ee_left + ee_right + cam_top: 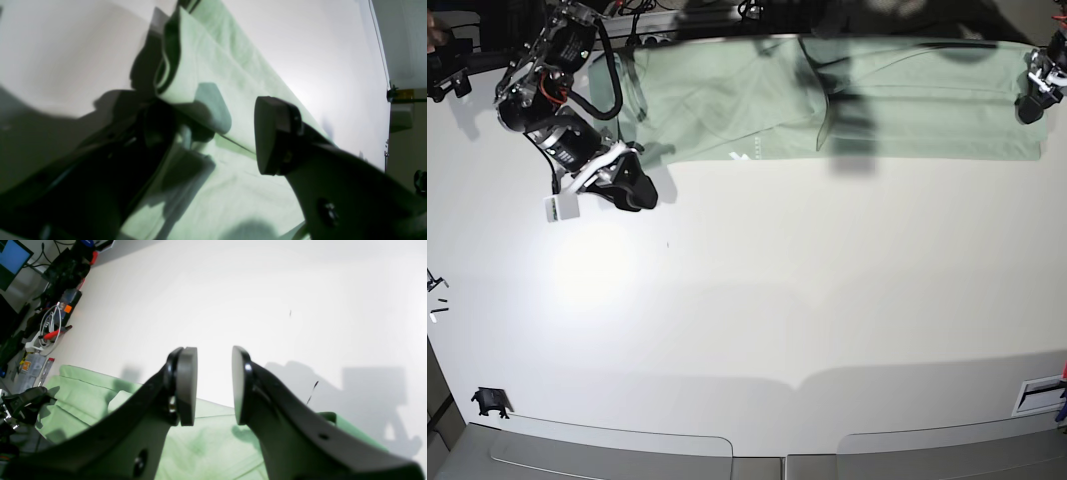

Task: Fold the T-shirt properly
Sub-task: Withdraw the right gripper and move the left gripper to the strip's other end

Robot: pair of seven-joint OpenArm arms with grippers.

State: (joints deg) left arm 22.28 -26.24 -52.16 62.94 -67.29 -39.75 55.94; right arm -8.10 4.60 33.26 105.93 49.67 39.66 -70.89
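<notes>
Base view: T-shirt folded lengthwise

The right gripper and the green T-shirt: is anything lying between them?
No. In the base view the right gripper sits right over the T-shirt edge. The right wrist view shows its jaws empty, with the shirt behind them.

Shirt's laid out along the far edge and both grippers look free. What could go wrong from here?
1. The T-shirt lies against the table's far edge; a careless pull might drag it off.
2. The left gripper hangs open right over a loose folded layer at the shirt's end; closing here may pinch several layers and bunch the fold.
3. The right gripper, jaws apart and empty, sits just over the cloth's edge at the other end, so a grasp from there could catch only the edge.
</notes>
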